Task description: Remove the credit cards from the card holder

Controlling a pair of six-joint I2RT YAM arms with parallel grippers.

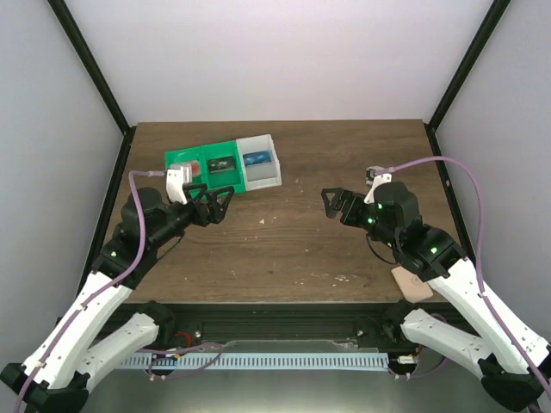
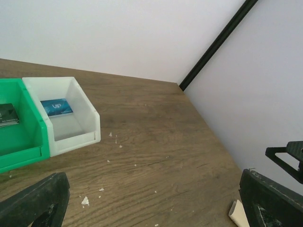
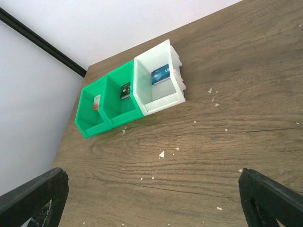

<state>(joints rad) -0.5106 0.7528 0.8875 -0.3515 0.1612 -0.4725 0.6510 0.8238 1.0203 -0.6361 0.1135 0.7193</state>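
Note:
Three credit cards lie in the trays at the back left: a blue card (image 1: 256, 158) (image 2: 56, 107) (image 3: 161, 74) in the white tray (image 1: 263, 178), a dark card (image 1: 222, 163) (image 2: 7, 115) (image 3: 125, 90) and a red and white card (image 1: 196, 168) (image 3: 96, 101) in the green trays (image 1: 176, 157). The tan card holder (image 1: 411, 284) (image 2: 236, 213) lies flat at the table's near right edge, partly under my right forearm. My left gripper (image 1: 222, 206) (image 2: 151, 208) hovers open just in front of the trays. My right gripper (image 1: 328, 204) (image 3: 151, 203) faces it, open, with nothing held.
The trays stand side by side in a slanted row, the white tray (image 2: 75, 137) (image 3: 163, 101) to the right of the green trays (image 2: 23, 151) (image 3: 102, 125). Small white crumbs dot the wooden table (image 1: 284, 249). Black frame posts and white walls close in the back and sides.

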